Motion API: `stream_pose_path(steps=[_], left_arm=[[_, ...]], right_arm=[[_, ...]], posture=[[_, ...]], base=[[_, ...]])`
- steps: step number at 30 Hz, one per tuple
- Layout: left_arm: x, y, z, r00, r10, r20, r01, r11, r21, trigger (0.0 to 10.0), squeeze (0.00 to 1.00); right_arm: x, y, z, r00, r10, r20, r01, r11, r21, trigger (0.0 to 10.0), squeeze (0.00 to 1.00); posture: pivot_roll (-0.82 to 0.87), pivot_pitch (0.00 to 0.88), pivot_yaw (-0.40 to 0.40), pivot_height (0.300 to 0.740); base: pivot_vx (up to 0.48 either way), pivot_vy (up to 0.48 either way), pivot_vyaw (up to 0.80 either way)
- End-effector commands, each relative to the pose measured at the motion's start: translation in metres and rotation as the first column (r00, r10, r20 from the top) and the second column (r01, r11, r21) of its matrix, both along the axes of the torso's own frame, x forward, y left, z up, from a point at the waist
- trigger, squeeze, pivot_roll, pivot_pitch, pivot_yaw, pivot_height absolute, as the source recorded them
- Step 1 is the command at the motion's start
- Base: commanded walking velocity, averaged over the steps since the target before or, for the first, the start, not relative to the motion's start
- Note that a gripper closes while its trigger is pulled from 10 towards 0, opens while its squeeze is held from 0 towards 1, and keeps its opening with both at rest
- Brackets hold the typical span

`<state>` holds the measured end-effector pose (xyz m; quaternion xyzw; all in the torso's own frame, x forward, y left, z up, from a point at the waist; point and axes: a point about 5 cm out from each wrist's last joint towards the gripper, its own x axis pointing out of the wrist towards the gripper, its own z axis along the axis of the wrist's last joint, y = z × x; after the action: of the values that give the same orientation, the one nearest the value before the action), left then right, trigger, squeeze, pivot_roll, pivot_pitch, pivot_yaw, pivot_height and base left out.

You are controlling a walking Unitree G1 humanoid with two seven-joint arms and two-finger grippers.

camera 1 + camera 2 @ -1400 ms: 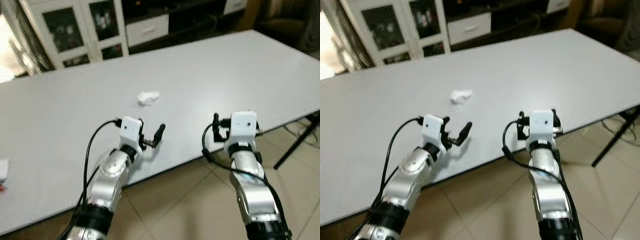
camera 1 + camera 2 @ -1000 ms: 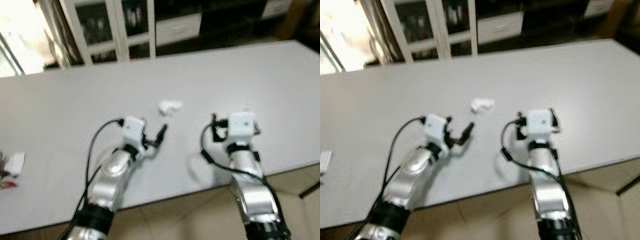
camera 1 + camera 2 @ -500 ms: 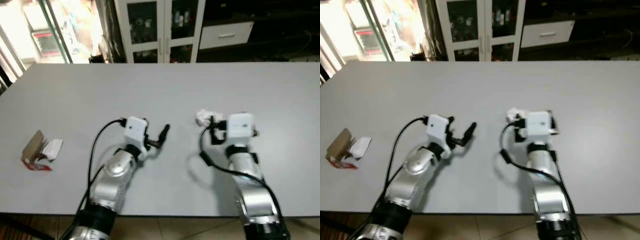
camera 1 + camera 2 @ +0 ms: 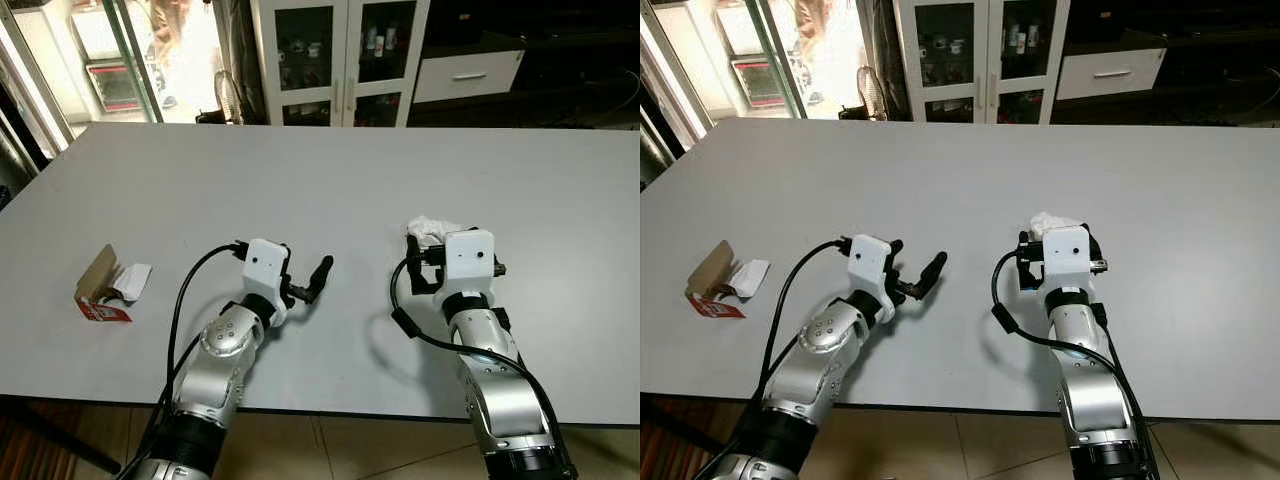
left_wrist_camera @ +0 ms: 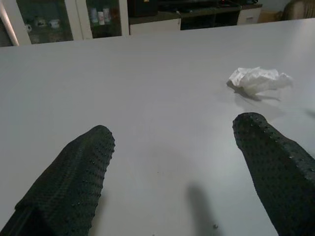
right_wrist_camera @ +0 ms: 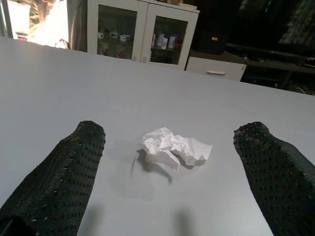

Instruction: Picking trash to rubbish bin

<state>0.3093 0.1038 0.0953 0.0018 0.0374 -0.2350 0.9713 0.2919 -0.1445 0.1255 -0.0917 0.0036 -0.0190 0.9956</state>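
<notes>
Crumpled white tissue [image 6: 175,149] on the grey bench [image 4: 300,180], just ahead of the right tool [image 6: 172,172], fingers spread wide either side, left tool [image 5: 177,167] also open over bare bench, torn carton scraps [image 4: 108,286] far left

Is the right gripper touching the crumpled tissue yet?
Apart. In the right wrist view the crumpled tissue lies on the table ahead of the open right gripper, with bare tabletop between it and both fingers.

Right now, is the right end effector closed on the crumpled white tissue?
No: the right end effector is open, and the crumpled white tissue lies untouched on the grey table ahead of it.
</notes>
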Motion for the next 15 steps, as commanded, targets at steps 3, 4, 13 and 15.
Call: stream_pose_path(steps=[3, 4, 13, 15], left_arm=[[-0.001, -0.001, 0.004, 1.0, -0.006, 0.002, 0.006, 1.0, -0.009, 10.0, 0.0], [-0.002, -0.002, 0.004, 1.0, -0.012, 0.0, 0.012, 1.0, -0.011, 10.0, 0.0], [-0.011, 0.005, 0.008, 0.998, -0.06, 0.011, 0.059, 0.997, 0.043, 10.0, 0.0], [-0.012, 0.006, 0.009, 0.998, -0.067, 0.01, 0.066, 0.997, 0.05, 10.0, 0.0]], right_arm=[[0.0, -0.008, -0.003, 0.998, -0.053, -0.024, 0.054, 0.998, 0.032, 10.0, 0.0], [0.0, -0.009, -0.003, 0.998, -0.058, -0.027, 0.059, 0.998, 0.038, 10.0, 0.0], [-0.002, 0.003, -0.003, 0.999, -0.052, -0.016, 0.053, 0.997, 0.059, 10.0, 0.0], [-0.003, 0.005, -0.004, 0.998, -0.053, -0.019, 0.054, 0.996, 0.066, 10.0, 0.0]], posture=[[-0.06, 0.068, 0.05, 0.74], [-0.06, 0.072, 0.056, 0.74], [-0.02, 0.125, 0.093, 0.74], [-0.01, 0.135, 0.098, 0.74]], base=[[0.0, 0.0, 0.0], [0.0, 0.0, 0.0], [0.0, 0.0, 0.0], [0.0, 0.0, 0.0]])
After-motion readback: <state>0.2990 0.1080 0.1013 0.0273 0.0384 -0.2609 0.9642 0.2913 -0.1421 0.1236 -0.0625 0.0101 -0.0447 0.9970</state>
